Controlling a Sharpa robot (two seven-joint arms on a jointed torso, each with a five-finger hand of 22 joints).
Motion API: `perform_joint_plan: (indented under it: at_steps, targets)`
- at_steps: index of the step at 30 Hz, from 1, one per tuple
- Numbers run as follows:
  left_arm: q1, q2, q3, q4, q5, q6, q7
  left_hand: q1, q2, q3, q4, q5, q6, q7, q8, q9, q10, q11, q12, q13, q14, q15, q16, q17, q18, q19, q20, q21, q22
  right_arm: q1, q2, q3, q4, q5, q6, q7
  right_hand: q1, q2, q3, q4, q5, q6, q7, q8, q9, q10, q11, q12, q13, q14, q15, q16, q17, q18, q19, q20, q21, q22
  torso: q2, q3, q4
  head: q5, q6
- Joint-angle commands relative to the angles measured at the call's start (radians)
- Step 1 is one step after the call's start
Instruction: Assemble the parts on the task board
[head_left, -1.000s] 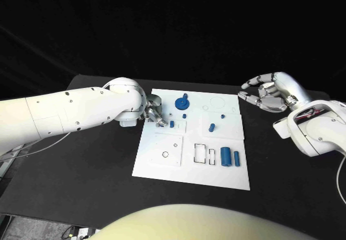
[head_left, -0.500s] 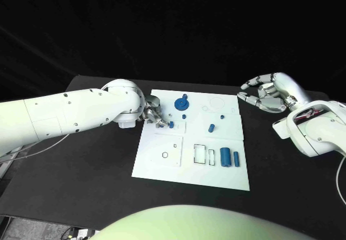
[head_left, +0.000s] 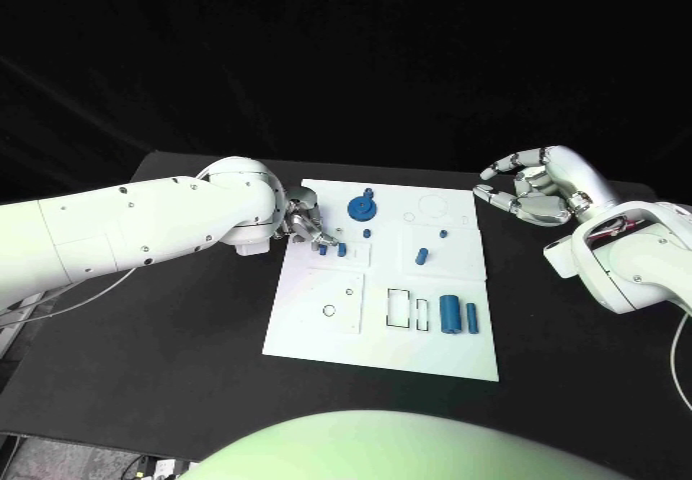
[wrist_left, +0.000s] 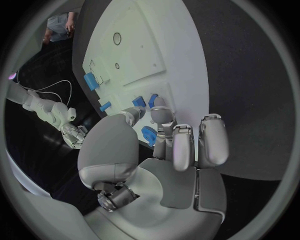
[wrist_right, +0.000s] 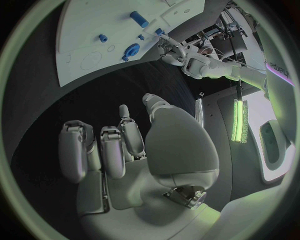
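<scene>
The white task board lies mid-table. My left hand is low over its left edge, its fingertips right beside two small blue parts that stand in the board. I cannot tell whether it grips either one. A round blue part sits just right of that hand. Two little blue pegs stand mid-board, and a thick blue cylinder and a thin one lie near the right edge. My right hand hovers off the board's far right corner, fingers loosely curved, holding nothing.
Open rectangular slots and a round hole mark the board's near half. Black table surrounds the board on all sides. My left arm stretches across the table's left part.
My left hand has crept slightly toward the far side along the board's left edge. The right hand has barely moved, and the blue parts stay where they were.
</scene>
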Motion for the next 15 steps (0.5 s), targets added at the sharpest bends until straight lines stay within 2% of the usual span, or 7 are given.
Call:
perform_joint_plan:
  at_steps: [1, 7, 15]
  targets:
    - [0.0, -0.002, 0.005, 0.006, 0.023, -0.032, 0.01, -0.003, 0.003, -0.006, -0.003, -0.005, 0.002, 0.005, -0.007, -0.001, -0.007, -0.001, -0.006, -0.003, 0.077, -0.001, 0.0, 0.14, -0.011, -0.004, -0.004, -0.007, -0.003, -0.002, 0.0, 0.0, 0.0, -0.002, 0.001, 0.008, -0.013, 0.001, -0.001, 0.0, 0.005, -0.007, 0.001, 0.005, 0.002, -0.006, -0.002, -0.004, 0.049, 0.09, -0.006, -0.004, 0.209, 0.018, 0.026, -0.007, -0.005, 0.164, 0.0, 0.0006, 0.0006, 0.0, -0.001]
    - [0.0, -0.009, 0.018, 0.01, 0.072, -0.084, 0.019, 0.01, -0.001, -0.02, -0.002, -0.004, -0.016, 0.011, -0.016, -0.004, -0.029, 0.004, -0.049, -0.049, 0.069, 0.002, -0.012, 0.108, -0.004, -0.025, -0.002, -0.028, -0.038, -0.003, 0.001, 0.0, -0.001, -0.002, 0.001, 0.008, -0.013, 0.001, -0.001, 0.0, 0.005, -0.007, 0.001, 0.005, 0.002, -0.006, -0.002, -0.004, 0.049, 0.09, -0.006, -0.004, 0.209, 0.018, 0.026, -0.007, -0.005, 0.164, -0.001, -0.0001, 0.0002, -0.003, 0.001]
    - [0.001, -0.022, 0.034, 0.017, 0.09, -0.148, 0.055, 0.01, 0.0, -0.024, -0.002, -0.004, -0.022, 0.014, -0.018, -0.004, -0.037, 0.006, -0.066, -0.067, 0.066, 0.003, -0.018, 0.094, -0.002, -0.031, -0.001, -0.034, -0.048, -0.005, 0.0, 0.0, -0.001, 0.0, 0.0, 0.009, -0.013, 0.001, -0.001, 0.0, 0.005, -0.007, 0.001, 0.005, 0.002, -0.006, -0.002, -0.004, 0.049, 0.09, -0.006, -0.004, 0.209, 0.018, 0.026, -0.007, -0.005, 0.164, -0.002, 0.0003, 0.0, -0.007, 0.007]
